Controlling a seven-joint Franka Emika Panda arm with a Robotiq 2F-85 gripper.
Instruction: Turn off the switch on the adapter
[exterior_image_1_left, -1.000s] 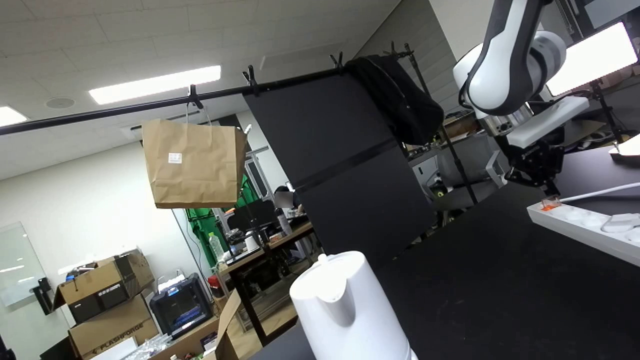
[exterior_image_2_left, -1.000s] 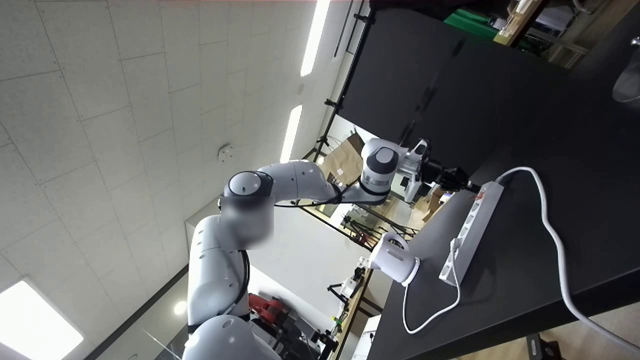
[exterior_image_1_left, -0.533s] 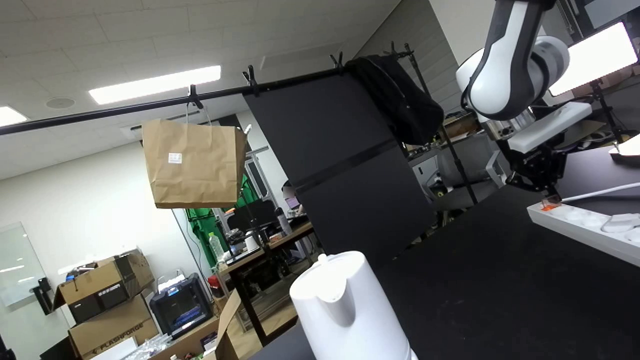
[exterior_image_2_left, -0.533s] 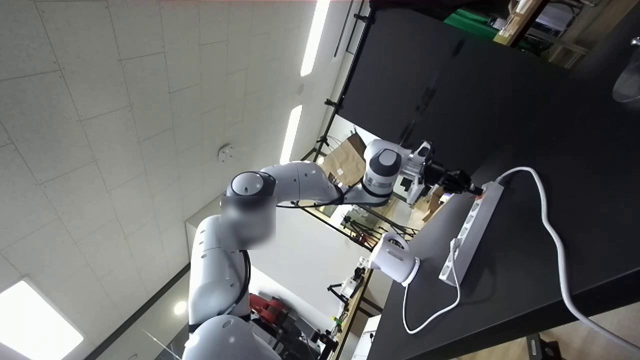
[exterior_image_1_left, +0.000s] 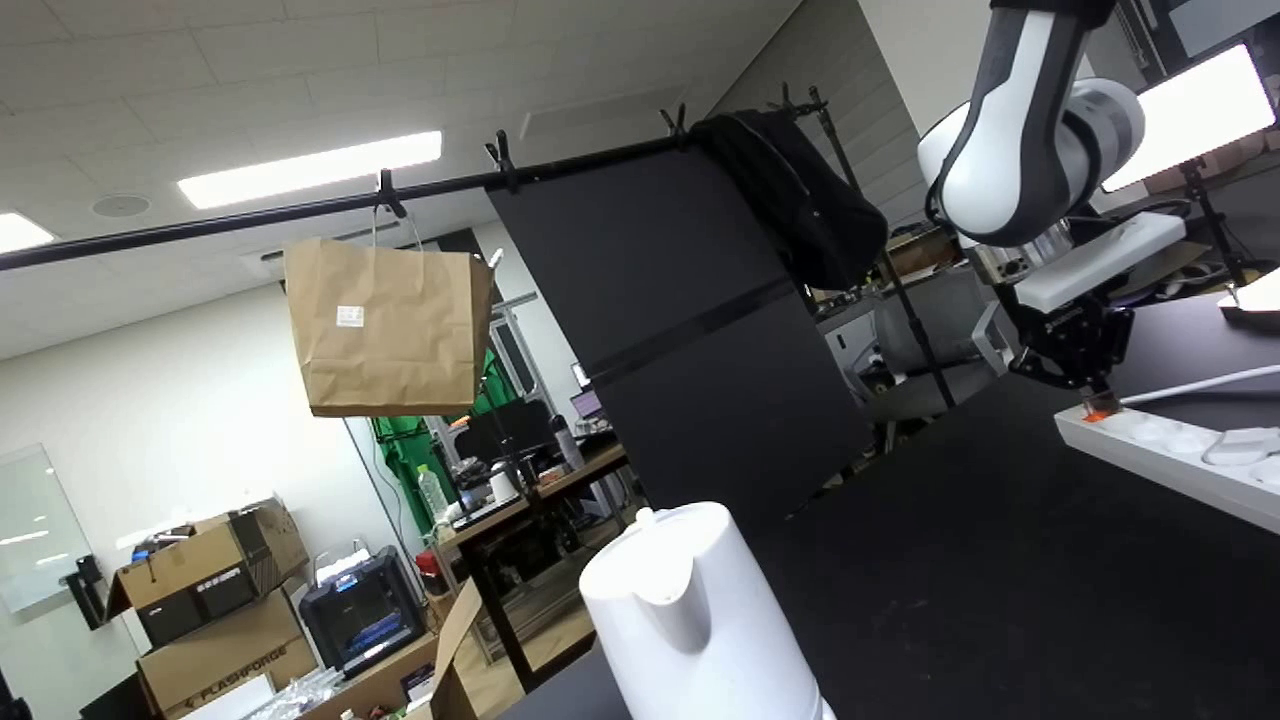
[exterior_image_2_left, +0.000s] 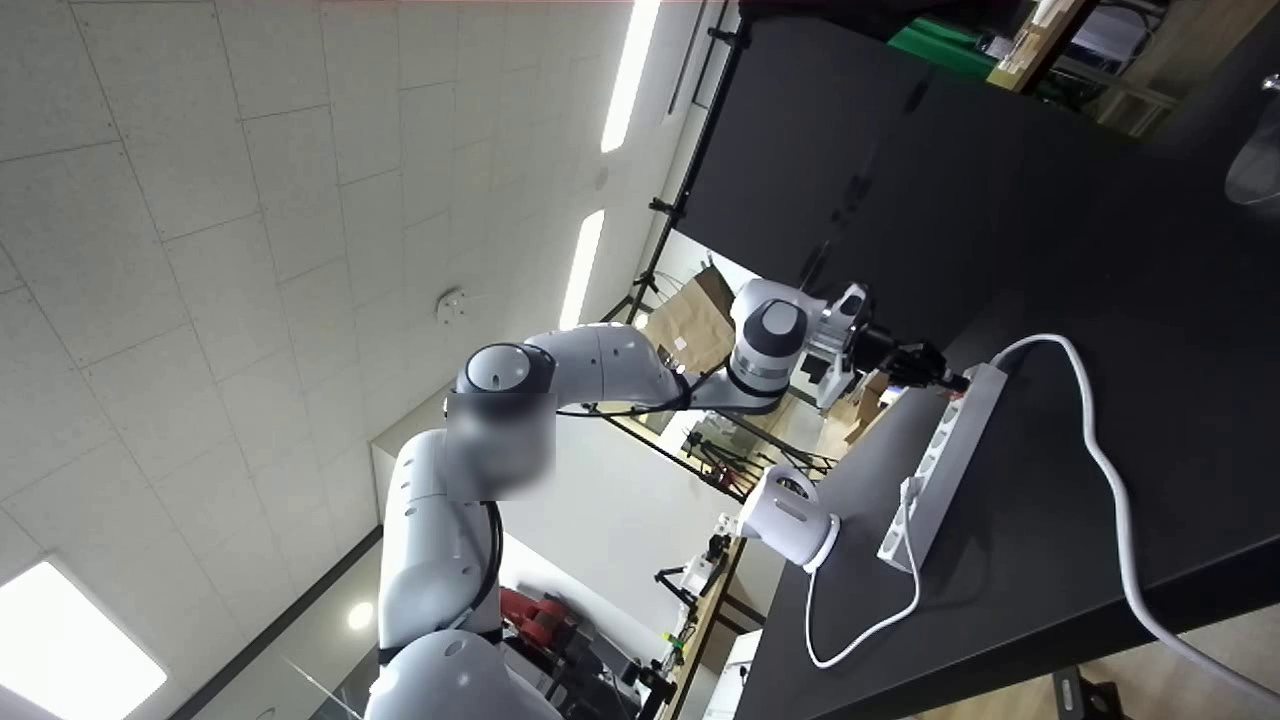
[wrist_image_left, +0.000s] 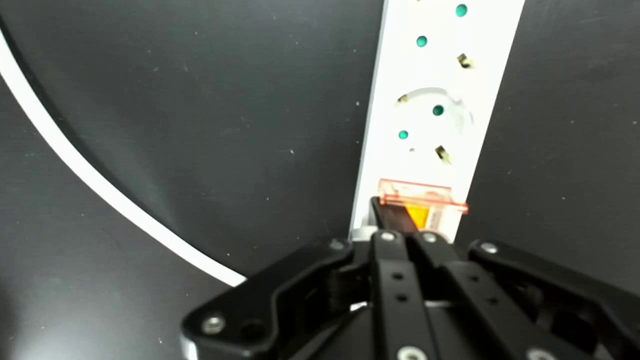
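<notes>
The gripper (wrist_image_left: 395, 212), fingers (wrist_image_left: 400, 265) closed, should squarely press the orange switch (wrist_image_left: 417, 215) on the power strip (wrist_image_left: 427, 125) (without snagging the translucent cover (wrist_image_left: 416, 190)).

Your black gripper (wrist_image_left: 398, 220) hides part of the orange switch (wrist_image_left: 418, 215); you cannot tell its setting. The wrist view's top edge crops the long white power strip (wrist_image_left: 392, 75), an exterior view's bottom edge the white plastic kettle (exterior_image_1_left: 705, 620).

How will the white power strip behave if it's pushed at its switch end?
Probably won't tip: the power strip lies long and low on the table. No clamp shows, so it may swivel. Its curved white cord would likely flex.
</notes>
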